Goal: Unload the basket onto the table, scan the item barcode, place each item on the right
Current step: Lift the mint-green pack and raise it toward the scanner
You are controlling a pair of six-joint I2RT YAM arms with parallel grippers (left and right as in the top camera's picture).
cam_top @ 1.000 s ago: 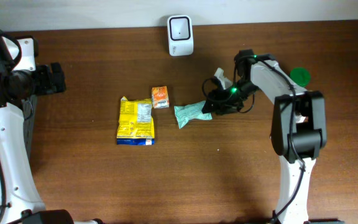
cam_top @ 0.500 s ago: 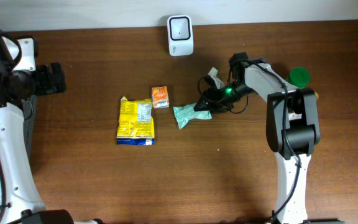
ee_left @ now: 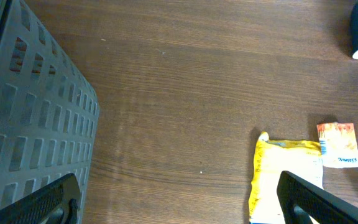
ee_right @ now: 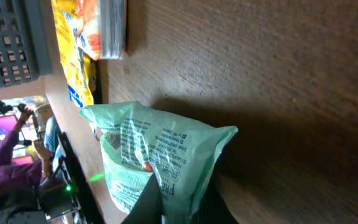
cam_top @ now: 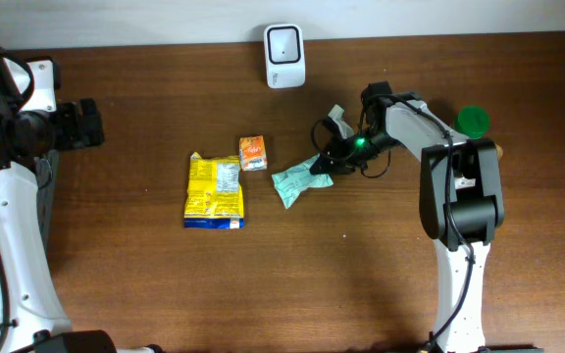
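Gripping, overhead: the right claw (cam_top: 324,165) is closed on the right end of the pouch (cam_top: 295,182).
Pouch, overhead: it lies mid-table (cam_top: 361,284), just right of the orange pack (cam_top: 253,152) and the yellow bag (cam_top: 214,191). It is well apart from the scanner (cam_top: 284,42) at the far edge.
Left claw, overhead: the left claw (cam_top: 88,123) sits at far left, well apart from all goods.
Left claw, left wrist: its fingers are spread wide with nothing between them. A grey basket (ee_left: 30,124) is at left; the bag and pack are at right.
Pouch, right wrist: one end of the pouch (ee_right: 160,155) is pinched between the closed fingers. The body is crumpled, with print on the upper face.
Barcode: none can be made out in any view.
Handling, judged: the pouch looks light, soft and floppy. Its thin glossy film is likely to slip and crease. It does not look fragile.
Hold, judged: the sealed end is the best place to grip. That leaves the printed faces free to turn toward the scanner.
Risk, judged: the limp body may fold over and hide the code.
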